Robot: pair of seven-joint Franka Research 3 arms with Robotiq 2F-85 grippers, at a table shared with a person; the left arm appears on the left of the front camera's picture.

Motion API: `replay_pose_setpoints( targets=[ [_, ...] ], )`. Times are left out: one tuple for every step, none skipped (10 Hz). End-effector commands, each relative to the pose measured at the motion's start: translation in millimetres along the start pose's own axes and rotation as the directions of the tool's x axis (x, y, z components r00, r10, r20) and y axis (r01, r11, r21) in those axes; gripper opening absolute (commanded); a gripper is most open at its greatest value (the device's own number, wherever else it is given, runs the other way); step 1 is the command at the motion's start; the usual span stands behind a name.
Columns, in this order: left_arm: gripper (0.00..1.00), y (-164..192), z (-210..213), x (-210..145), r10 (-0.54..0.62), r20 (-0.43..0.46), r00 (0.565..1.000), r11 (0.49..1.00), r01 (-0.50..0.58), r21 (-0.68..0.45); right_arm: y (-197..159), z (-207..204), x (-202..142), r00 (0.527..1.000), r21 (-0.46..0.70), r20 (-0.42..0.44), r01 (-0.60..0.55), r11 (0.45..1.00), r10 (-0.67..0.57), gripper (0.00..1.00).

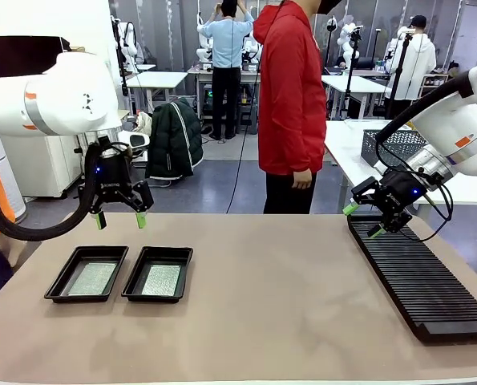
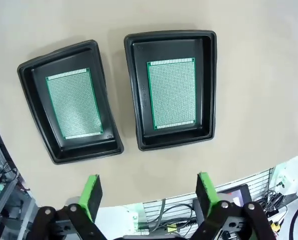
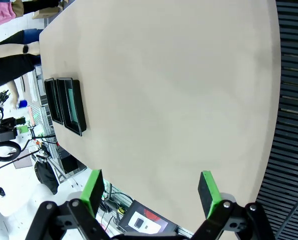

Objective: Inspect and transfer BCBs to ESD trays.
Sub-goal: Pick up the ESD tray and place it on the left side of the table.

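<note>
Long black ribbed slotted rack (image 1: 421, 277): right end cut off by front view's edge; red-jacketed person (image 1: 290, 96): head cropped.

A robotics lab or electronics workshop. The tan table (image 1: 286, 305) holds two black ESD trays (image 1: 87, 274) with green circuit boards (image 1: 161, 280) at 8 o'clock and a long ribbed black rack (image 1: 421, 277) at 3 o'clock. Beyond, at 12 o'clock, stand white worktables (image 1: 156, 79), a grey mesh basket (image 1: 390, 146) and people (image 1: 290, 104) on a grey floor.
</note>
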State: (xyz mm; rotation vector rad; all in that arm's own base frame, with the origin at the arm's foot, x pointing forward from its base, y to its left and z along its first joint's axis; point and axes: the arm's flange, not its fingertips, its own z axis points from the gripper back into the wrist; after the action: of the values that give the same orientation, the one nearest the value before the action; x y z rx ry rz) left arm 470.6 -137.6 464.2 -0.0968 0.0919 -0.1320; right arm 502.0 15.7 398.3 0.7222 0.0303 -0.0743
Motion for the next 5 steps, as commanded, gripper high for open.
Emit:
replay_pose_setpoints(
  targets=[
    [1.00,-3.3,4.6,-1.0,0.036,-0.003,0.999,0.998,-0.035,0.048,1.3,0.6,-2.8,1.000,-0.009,-0.002,0.008,1.000,-0.008,1.00],
    [1.00,-4.7,5.0,-2.7,0.042,-0.002,0.999,0.998,-0.042,0.053,1.3,0.6,-2.8,1.000,-0.009,-0.002,0.008,1.000,-0.008,1.00],
    [1.00,-8.6,4.4,-6.1,0.053,-0.011,0.999,0.997,-0.052,0.055,1.3,0.6,-2.8,1.000,-0.009,-0.002,0.008,1.000,-0.008,1.00],
    [1.00,-2.5,3.2,0.3,0.014,0.005,1.000,1.000,-0.014,0.018,1.3,0.6,-2.8,1.000,-0.009,-0.002,0.008,1.000,-0.008,1.00],
    [1.00,-2.5,3.2,0.3,0.014,0.005,1.000,1.000,-0.014,0.018,1.3,0.6,-2.8,1.000,-0.009,-0.002,0.008,1.000,-0.008,1.00]
  ],
)
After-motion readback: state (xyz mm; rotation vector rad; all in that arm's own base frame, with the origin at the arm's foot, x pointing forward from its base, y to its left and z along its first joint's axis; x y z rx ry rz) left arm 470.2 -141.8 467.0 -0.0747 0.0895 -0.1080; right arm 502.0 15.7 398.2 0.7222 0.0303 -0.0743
